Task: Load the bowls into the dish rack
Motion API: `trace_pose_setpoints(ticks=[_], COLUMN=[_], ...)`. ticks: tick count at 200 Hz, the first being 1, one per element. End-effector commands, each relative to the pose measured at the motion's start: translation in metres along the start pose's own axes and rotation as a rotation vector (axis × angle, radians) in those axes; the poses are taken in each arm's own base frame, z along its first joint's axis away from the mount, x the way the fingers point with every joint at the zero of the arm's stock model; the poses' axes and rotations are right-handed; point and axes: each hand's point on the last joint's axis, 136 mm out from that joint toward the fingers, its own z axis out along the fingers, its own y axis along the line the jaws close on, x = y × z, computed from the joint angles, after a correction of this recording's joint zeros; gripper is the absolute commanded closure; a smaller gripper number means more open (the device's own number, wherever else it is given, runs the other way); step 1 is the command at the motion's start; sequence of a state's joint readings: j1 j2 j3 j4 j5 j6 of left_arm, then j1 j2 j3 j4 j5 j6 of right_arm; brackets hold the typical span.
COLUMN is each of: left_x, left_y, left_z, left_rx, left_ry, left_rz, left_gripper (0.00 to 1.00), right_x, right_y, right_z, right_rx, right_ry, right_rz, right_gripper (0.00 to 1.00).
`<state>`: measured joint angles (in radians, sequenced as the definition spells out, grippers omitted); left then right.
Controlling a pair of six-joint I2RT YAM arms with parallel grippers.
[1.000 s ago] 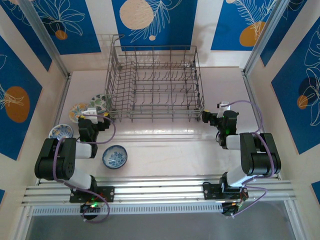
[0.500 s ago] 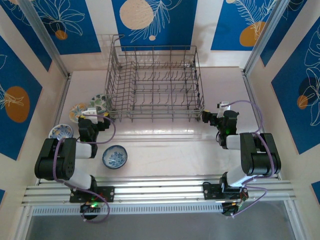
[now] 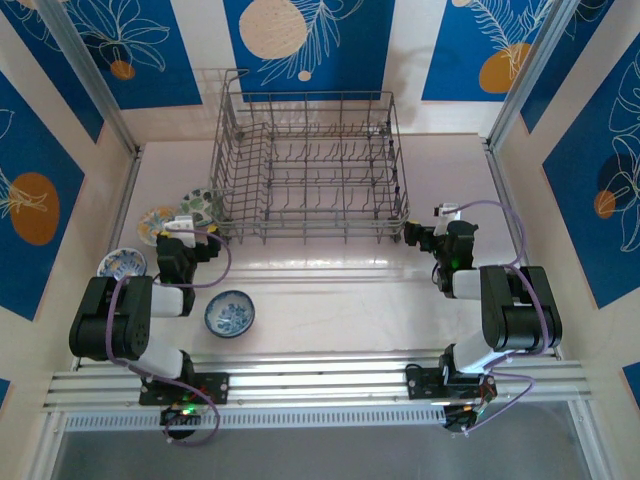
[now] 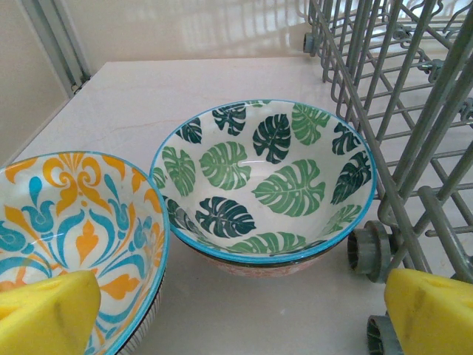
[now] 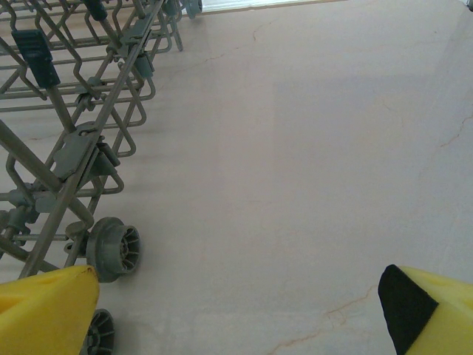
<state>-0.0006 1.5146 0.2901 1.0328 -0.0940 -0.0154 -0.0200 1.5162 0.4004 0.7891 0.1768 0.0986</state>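
Nothing moved since the earlier frames; left gripper (image 4: 236,314) wide open, empty, over two bowls, green-leaf bowl (image 4: 266,177) just left of dish rack (image 3: 310,170), orange-and-blue bowl (image 4: 74,214) further left; right gripper (image 5: 236,307) wide open, empty, beside rack's near-right wheel (image 5: 114,248)

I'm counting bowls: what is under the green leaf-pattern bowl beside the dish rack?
Only the table top is beneath the leaf-pattern bowl; its pinkish outer wall peeks out.
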Motion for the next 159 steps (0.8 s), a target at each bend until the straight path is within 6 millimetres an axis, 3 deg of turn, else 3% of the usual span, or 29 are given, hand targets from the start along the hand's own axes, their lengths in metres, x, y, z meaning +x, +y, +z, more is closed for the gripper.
trace_pose_setpoints(ticks=[1,24,56,126,159], left_x=[0.000,-0.007,-0.020,-0.069,-0.086], left_y=[-0.030,-0.025,-0.020,-0.003,0.004], left_z=[0.007,-0.001,-0.010,-0.050,-0.083], left_rx=[0.109,0.087,0.064,-0.013,-0.034], left_ry=[0.013,-0.021,-0.035,-0.011,0.043], left_rz=[0.059,0.045,0.033,0.021,0.002], left_gripper=[0.01,0.01,0.01,0.01,0.01], right_x=[-0.012,-0.025,-0.036,-0.076,-0.100], right_y=[0.023,0.024,0.011,0.012,0.034], right_z=[-0.003,-0.012,-0.026,-0.088,-0.109], right_rx=[-0.093,-0.060,0.017,0.028,-0.072], right_ry=[-0.038,-0.049,-0.094,-0.102,-0.047], right_rz=[-0.005,-0.024,0.014,0.084,0.066], right_gripper=[0.01,0.01,0.01,0.01,0.00])
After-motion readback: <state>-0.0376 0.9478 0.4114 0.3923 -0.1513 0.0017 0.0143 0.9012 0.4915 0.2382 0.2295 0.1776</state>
